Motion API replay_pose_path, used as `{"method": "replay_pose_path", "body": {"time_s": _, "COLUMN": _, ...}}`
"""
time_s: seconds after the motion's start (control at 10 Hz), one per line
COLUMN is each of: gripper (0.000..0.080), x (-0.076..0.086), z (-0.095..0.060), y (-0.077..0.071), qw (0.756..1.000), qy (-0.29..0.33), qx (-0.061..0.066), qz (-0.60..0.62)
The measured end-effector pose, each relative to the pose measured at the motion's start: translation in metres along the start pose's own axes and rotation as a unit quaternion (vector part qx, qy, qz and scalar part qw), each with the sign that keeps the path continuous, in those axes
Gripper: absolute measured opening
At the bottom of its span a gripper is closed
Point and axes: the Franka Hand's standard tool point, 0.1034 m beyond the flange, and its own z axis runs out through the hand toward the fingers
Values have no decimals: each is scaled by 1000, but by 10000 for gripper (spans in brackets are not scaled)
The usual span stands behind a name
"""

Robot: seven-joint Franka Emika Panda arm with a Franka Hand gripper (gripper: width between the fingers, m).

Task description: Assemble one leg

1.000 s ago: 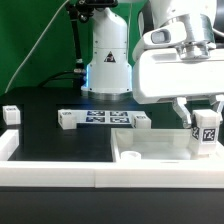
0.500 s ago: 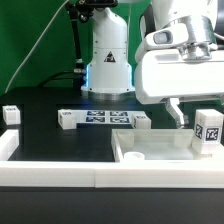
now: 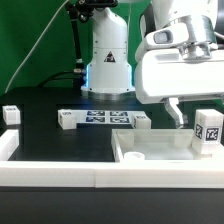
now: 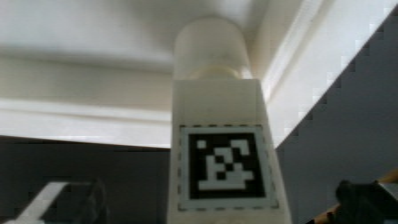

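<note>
exterior view, front to back. a low white rail (image 3: 60,176) runs along the bottom of the frame at the near edge of the black table (image 3: 50,135). just behind it, lower right, lies the large flat white tray (image 3: 150,152) with a raised rim. the leg (image 3: 208,134) stands upright at the tray's right end, close to the right edge of the frame, with its black-and-white tag facing the camera. its lower end looks to sit inside the rim; cannot confirm contact from here.

the end effector (image 4: 210,200) hangs over the leg, released. wrist view: the two fingertips sit either side of the leg, with dark table showing between each tip and the post, so neither touches it. the tag fills the near face, and a rounded peg (image 4: 214,45) at the leg's far end points at the white tray surface. in the exterior view one finger (image 3: 179,113) shows at frame right, apart from the leg on its left side. the other finger is not made out at the frame edge.

mid-frame, further back, the marker board (image 3: 100,118) lies flat on the table. a small white block (image 3: 10,114) sits at the far left edge, well apart from the tray. behind, upper centre, is the white robot base (image 3: 108,60), with a green backdrop (image 3: 30,40) in the upper left.
</note>
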Motion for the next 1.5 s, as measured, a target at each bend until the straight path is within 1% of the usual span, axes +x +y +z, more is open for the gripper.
{"method": "replay_pose_path", "body": {"time_s": 0.2, "gripper": 649, "x": 8, "z": -6, "y": 4, "qw": 1000, "qy": -7, "qx": 0, "qz": 2}}
{"method": "replay_pose_path", "body": {"time_s": 0.3, "gripper": 649, "x": 11, "z": -6, "y": 5, "qw": 1000, "qy": -24, "qx": 4, "qz": 2}}
{"method": "replay_pose_path", "body": {"time_s": 0.4, "gripper": 649, "x": 15, "z": -7, "y": 9, "qw": 1000, "qy": -21, "qx": 2, "qz": 4}}
{"method": "replay_pose_path", "body": {"time_s": 0.5, "gripper": 649, "x": 13, "z": -5, "y": 9, "qw": 999, "qy": -33, "qx": 4, "qz": 5}}
{"method": "replay_pose_path", "body": {"time_s": 0.6, "gripper": 649, "x": 8, "z": -3, "y": 3, "qw": 996, "qy": -91, "qx": 19, "qz": 6}}
{"method": "replay_pose_path", "body": {"time_s": 0.7, "gripper": 649, "x": 10, "z": -2, "y": 3, "qw": 993, "qy": -119, "qx": 25, "qz": 7}}
{"method": "replay_pose_path", "body": {"time_s": 0.8, "gripper": 649, "x": 3, "z": -1, "y": 2, "qw": 984, "qy": -172, "qx": 36, "qz": 6}}
{"method": "replay_pose_path", "body": {"time_s": 0.9, "gripper": 649, "x": 5, "z": -2, "y": 2, "qw": 976, "qy": -212, "qx": 46, "qz": 8}}
{"method": "replay_pose_path", "body": {"time_s": 1.1, "gripper": 649, "x": 6, "z": -3, "y": -2, "qw": 968, "qy": -246, "qx": 55, "qz": 10}}
{"method": "replay_pose_path", "body": {"time_s": 1.3, "gripper": 649, "x": 7, "z": -2, "y": -1, "qw": 970, "qy": -237, "qx": 52, "qz": 15}}
{"method": "replay_pose_path", "body": {"time_s": 1.4, "gripper": 649, "x": 9, "z": 0, "y": -2, "qw": 973, "qy": -223, "qx": 42, "qz": 41}}
{"method": "replay_pose_path", "body": {"time_s": 1.5, "gripper": 649, "x": 9, "z": 2, "y": -7, "qw": 974, "qy": -214, "qx": 35, "qz": 63}}
